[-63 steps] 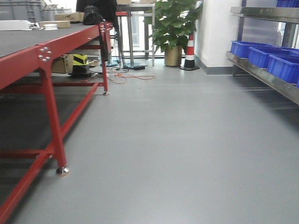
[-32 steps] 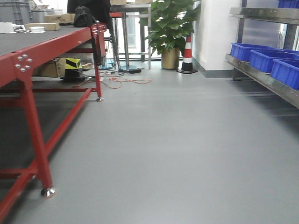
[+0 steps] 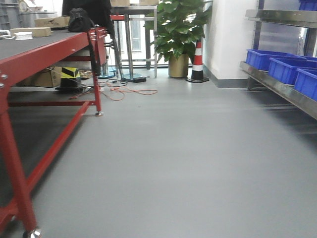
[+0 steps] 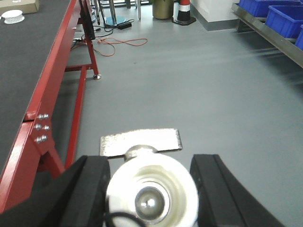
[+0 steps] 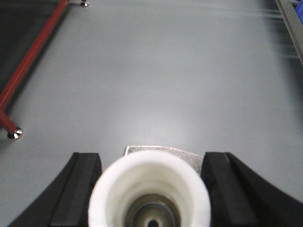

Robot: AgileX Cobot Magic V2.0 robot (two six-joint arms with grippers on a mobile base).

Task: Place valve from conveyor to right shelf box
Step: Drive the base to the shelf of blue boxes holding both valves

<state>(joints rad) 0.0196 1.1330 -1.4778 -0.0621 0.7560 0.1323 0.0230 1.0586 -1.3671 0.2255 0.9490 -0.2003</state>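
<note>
In the left wrist view a white valve (image 4: 151, 191) with a flat metal handle (image 4: 140, 141) sits between the black fingers (image 4: 90, 182) of my left gripper (image 4: 150, 163), which is shut on it above the grey floor. My right gripper (image 5: 151, 158) is likewise shut on a second white valve (image 5: 149, 187), whose metal handle (image 5: 184, 155) peeks out behind it. The conveyor (image 3: 29, 45), a dark grey belt on a red frame, runs along the left (image 4: 28, 61). Blue shelf boxes (image 3: 285, 67) stand on the steel shelf at the right (image 4: 286, 19).
The conveyor's red legs (image 3: 17, 188) and a steel foot (image 5: 16, 135) stand close on the left. At the far end are a potted plant (image 3: 178, 34), a striped cone (image 3: 197, 62), orange cables (image 3: 124, 91) and cardboard boxes (image 3: 42, 79). A white roll (image 4: 12, 15) lies on the belt.
The front view has shifted: the conveyor's near leg slid left and down towards the frame corner, and the plant and cone drifted left. The base is rolling forward along the aisle.
</note>
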